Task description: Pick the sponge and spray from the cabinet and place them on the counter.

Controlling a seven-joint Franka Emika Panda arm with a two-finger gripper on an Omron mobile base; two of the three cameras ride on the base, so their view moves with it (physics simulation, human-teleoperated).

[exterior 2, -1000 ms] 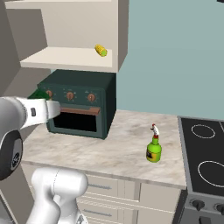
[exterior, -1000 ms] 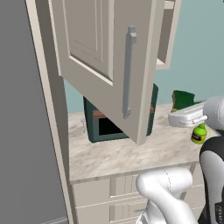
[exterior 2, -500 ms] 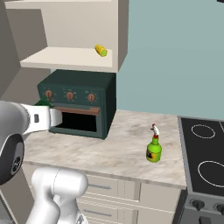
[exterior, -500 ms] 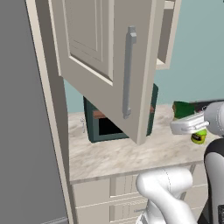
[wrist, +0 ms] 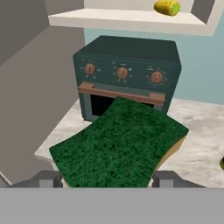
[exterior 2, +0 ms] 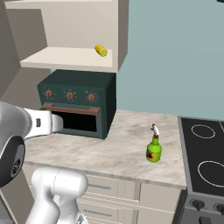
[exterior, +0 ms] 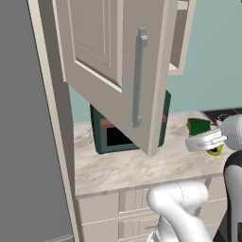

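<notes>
Over the bench [exterior 2: 105, 153], just ahead of the dark green oven [exterior 2: 78, 105]: pincer [wrist: 106, 178] clamped on the sponge [wrist: 118, 144], tips set moderately wide at its near edge, green face up, yellow edge showing along one side. Sits lower than a second ago in both base views, so carried down and out of the cabinet [exterior: 104, 52] toward the stone top. Not yet resting on it, as far as can be told; contact underneath hidden by the sponge itself.

Meaning for the task: sponge out of the cabinet and on its way down, with only lowering and letting go left, by judgement. Spray [exterior 2: 153, 148] already upright on the bench, between the oven and the black cooktop [exterior 2: 205, 153], well apart from both. Judged near the end once the sponge is set down. Needs a bare patch of bench, away from the spray, to avoid tipping it.

Counted:
- one sponge, in the pincer
- one spray, on the bench
- one oven, with three knobs
- one cabinet, door swung open, one grey bar handle [exterior: 138, 78]
- one small yellow thing [exterior 2: 101, 50] on the cabinet shelf, kind not clear
- one cooktop, two rings visible
</notes>
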